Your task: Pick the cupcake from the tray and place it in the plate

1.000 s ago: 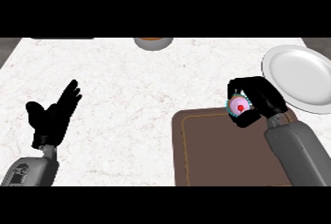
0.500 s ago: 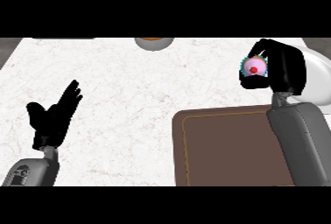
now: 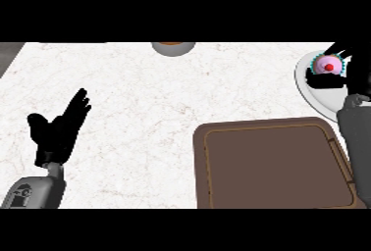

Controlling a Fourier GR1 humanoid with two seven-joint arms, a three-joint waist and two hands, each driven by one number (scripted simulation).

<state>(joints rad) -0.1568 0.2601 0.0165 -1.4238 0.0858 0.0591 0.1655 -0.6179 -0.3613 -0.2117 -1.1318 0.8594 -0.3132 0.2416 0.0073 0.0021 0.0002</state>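
Head view: The right hand (image 3: 355, 73) is at the upper right of the frame, fingers curled round the cupcake (image 3: 328, 64), which sits over the white plate (image 3: 313, 95); contact with the plate cannot be determined. The brown tray (image 3: 275, 166) lies at lower right on the table (image 3: 145, 98). The left hand (image 3: 58, 130) rests at lower left, fingers straight and slightly spread.

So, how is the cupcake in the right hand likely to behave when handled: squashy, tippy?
Probably soft: the cupcake shows pink frosting with a red centre, which the right hand, curled round it, could smear. Likely light, since one hand carries it over the plate. Its teal rim may crumple if squeezed.
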